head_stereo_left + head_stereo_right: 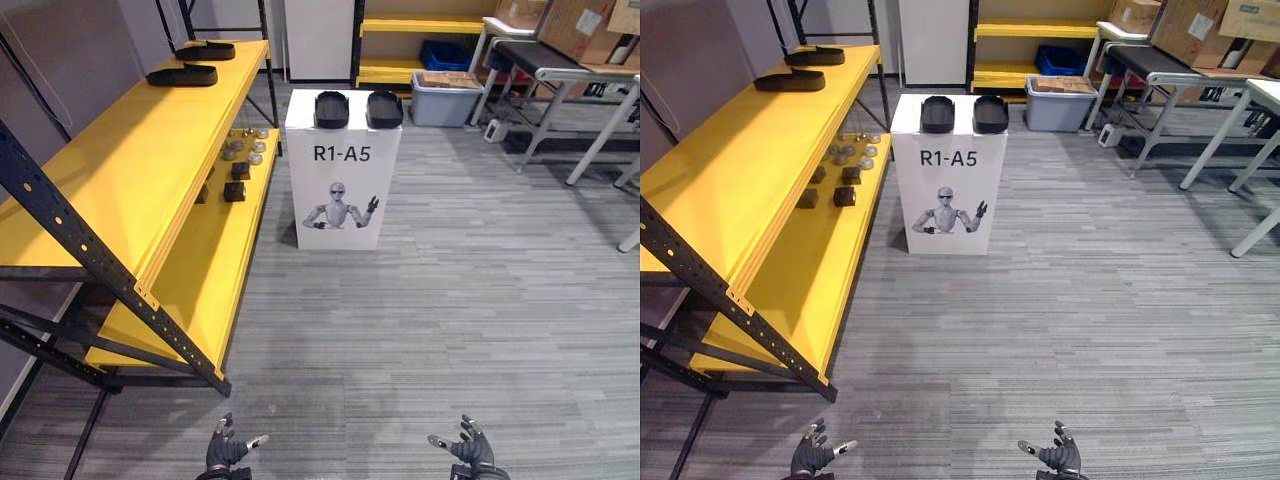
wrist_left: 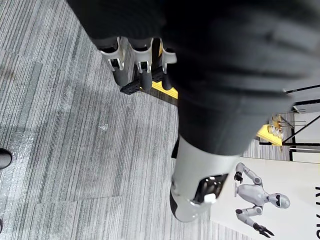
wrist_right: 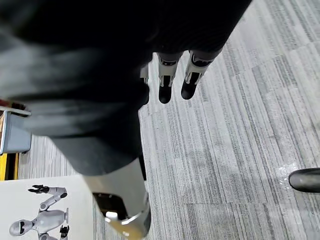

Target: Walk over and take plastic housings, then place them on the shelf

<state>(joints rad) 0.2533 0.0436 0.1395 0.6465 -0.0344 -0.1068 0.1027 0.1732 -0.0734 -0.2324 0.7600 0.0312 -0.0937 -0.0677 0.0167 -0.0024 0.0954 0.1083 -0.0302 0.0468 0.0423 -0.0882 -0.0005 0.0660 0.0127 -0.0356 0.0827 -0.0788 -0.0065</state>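
Yellow shelf runs ahead-left of left hand, with 2 black housings at its far top end. Left hand is low, fingers loosely spread, empty. White stand is well ahead between both hands and carries 2 plastic housings side by side, far beyond either hand. Right hand is low over grey floor, fingers relaxed apart, empty.

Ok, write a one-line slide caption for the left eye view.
With left hand and right hand open and empty, robot faces a white stand bearing two black housings beside the yellow shelf.
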